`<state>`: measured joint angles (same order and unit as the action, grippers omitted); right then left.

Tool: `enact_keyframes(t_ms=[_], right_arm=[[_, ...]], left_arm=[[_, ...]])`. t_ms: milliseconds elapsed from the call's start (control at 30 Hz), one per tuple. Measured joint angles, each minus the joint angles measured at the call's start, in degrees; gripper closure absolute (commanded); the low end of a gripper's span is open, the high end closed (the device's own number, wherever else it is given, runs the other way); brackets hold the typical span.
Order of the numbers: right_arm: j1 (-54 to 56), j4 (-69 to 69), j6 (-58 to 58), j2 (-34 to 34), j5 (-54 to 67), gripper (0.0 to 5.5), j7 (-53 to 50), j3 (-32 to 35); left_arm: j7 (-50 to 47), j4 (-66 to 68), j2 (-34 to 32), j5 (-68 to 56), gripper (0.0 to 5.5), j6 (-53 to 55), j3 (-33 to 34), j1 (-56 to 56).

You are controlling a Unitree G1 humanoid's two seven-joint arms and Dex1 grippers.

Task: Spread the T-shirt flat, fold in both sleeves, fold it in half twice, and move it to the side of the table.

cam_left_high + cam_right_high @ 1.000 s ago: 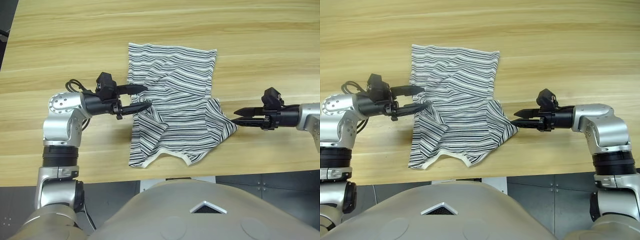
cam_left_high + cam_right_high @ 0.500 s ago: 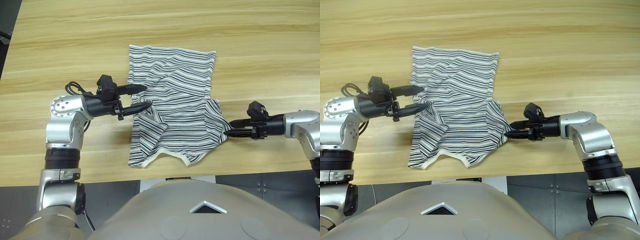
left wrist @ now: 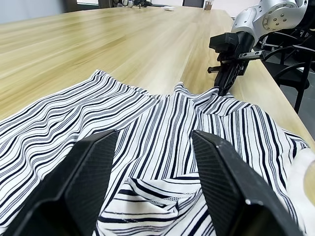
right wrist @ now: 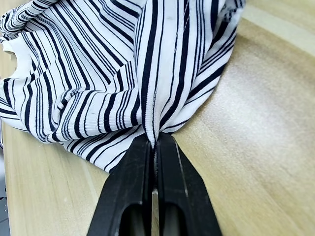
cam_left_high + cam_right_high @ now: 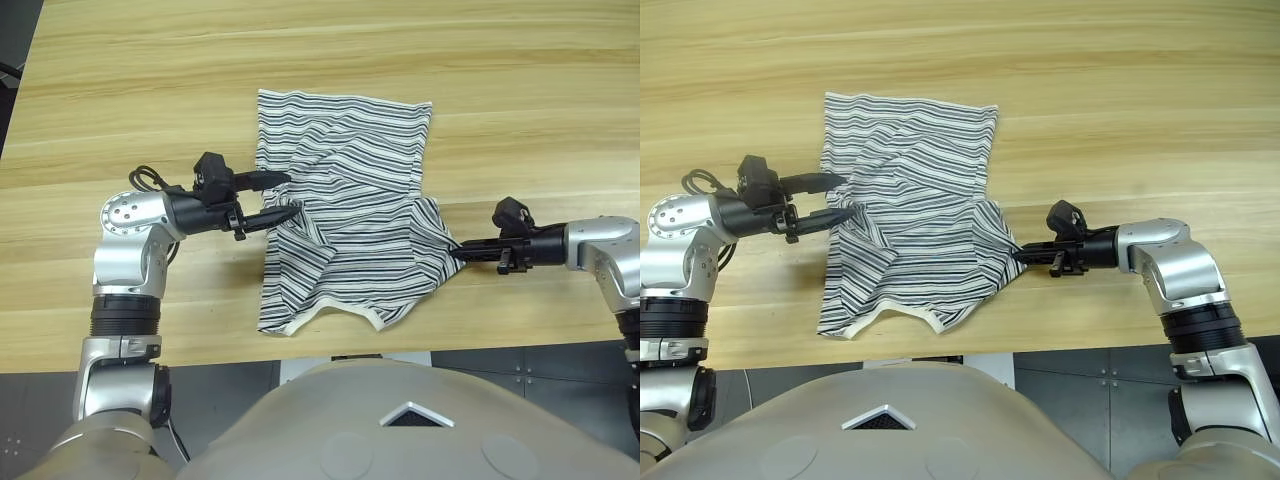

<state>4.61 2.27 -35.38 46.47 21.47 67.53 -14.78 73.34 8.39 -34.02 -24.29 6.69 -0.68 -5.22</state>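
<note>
- The striped T-shirt (image 5: 345, 205) lies rumpled in the middle of the wooden bench (image 5: 150, 80), nearer the robot's edge than the far one. Its neck opening faces the robot and its straight hem is on the far side.
- A long diagonal fold runs across the shirt's upper layer. The cloth on its left side is bunched into ridges, so it is nowhere near flat.
- The left gripper (image 5: 292, 193) sits at the shirt's left edge, about halfway along. Its two fingers are spread wide and point in over the fabric, with striped cloth and a small raised tuck lying in the gap between them. None of it is clamped.
- The right gripper (image 5: 458, 251) is at the shirt's right corner, low against the bench top. Its fingers are pressed together on a thin ridge of the striped cloth, which draws up into a peak where they pinch it.
- A black cable (image 5: 145, 172) loops beside the left arm's elbow, well away from the shirt.
- Beyond the bench's right end, dark chairs (image 3: 295, 64) stand behind the right arm.
</note>
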Motion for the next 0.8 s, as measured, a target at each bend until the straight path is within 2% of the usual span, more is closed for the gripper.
enact_keyframes(t_ms=[333,567,667,800], right_arm=[[1.1,-13.22,-4.5,1.18,3.51,5.35,-1.29,5.29],[2.75,-18.9,-5.91,1.17,4.58,5.35,-2.98,6.57],[3.87,-20.83,-6.04,1.15,4.6,5.35,-3.09,5.84],[6.48,-23.24,-6.62,-0.38,4.56,5.35,-3.16,1.55]], left_arm=[[0.07,-0.07,0.02,-0.12,2.68,0.1,-1.11,-0.98],[0.32,-0.17,0.01,-0.1,2.68,-0.18,-1.61,-1.03],[0.34,-0.16,0.01,-0.08,2.68,-0.41,-1.81,-1.24],[0.36,-0.14,-0.01,0.02,2.68,-0.53,-1.89,-1.28]])
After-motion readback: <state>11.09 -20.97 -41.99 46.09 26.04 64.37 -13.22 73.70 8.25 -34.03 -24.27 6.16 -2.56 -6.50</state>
